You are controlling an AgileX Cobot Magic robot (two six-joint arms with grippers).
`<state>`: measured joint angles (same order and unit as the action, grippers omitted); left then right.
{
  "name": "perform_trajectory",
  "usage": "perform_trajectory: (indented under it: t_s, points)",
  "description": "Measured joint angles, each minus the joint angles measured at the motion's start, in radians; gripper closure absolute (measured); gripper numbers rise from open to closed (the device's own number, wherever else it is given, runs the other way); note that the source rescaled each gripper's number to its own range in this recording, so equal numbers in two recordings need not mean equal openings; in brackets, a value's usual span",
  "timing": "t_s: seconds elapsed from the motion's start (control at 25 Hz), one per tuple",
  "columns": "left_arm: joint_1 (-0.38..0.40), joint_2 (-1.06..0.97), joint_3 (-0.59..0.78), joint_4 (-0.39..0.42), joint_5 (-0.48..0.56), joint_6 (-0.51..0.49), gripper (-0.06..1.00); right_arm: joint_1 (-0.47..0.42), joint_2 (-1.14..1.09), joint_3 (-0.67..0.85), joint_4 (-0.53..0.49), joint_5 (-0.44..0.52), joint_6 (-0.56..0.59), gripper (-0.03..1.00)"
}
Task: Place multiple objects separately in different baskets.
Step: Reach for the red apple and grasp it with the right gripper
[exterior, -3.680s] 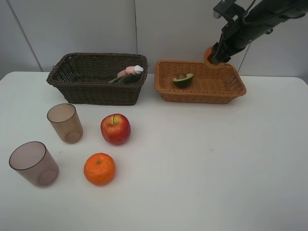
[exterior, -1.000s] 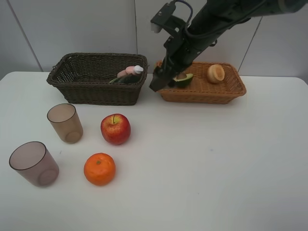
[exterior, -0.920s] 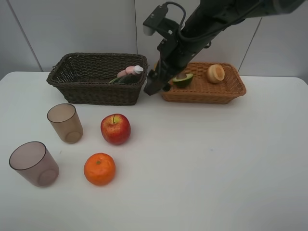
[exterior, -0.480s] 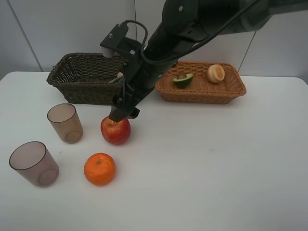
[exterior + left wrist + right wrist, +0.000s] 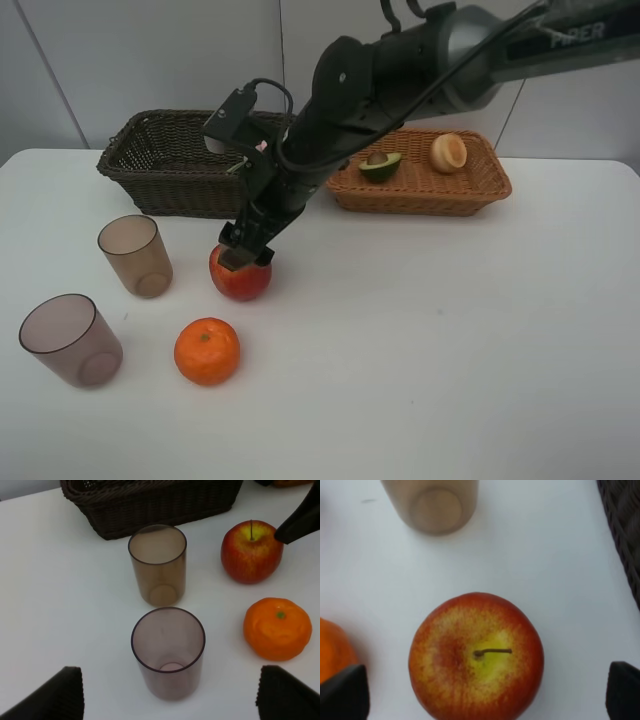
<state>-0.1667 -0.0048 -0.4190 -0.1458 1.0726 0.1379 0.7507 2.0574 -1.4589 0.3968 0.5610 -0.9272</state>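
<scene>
At the near edge of the worktop [image 5: 480, 380], the left gripper [image 5: 169, 705] shows only in its own wrist view, its fingers spread wide and holding nothing, with the two cups ahead of it. The nearer translucent brownish cup [image 5: 70, 340] stands upright and the orange [image 5: 207, 351] sits to its right, well apart from it. Farther back the second cup [image 5: 135, 256] also stands upright, and the red apple [image 5: 240, 280] rests to its right, stem up. The right arm reaches across the middle, and the right gripper [image 5: 245, 257] is down over the apple, its fingers spread wide to either side of the fruit; the wrist view shows a clear gap between each finger and the skin. At the back, the dark brown basket [image 5: 160, 180] stands on the left, partly hidden by the arm, with only a speck of pink visible inside. Just beside it, the light orange-tan basket [image 5: 420, 195] holds the halved avocado [image 5: 380, 165] and the pale orange cut fruit [image 5: 449, 152], set apart from each other.
</scene>
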Motion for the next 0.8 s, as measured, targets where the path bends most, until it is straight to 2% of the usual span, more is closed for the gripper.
perform_trajectory:
  t_s: [0.8]
  points:
    - [0.000,0.000,0.000,0.000,0.000,0.000,0.00,0.019,0.128,0.000,0.063,-0.128,0.000,-0.03]
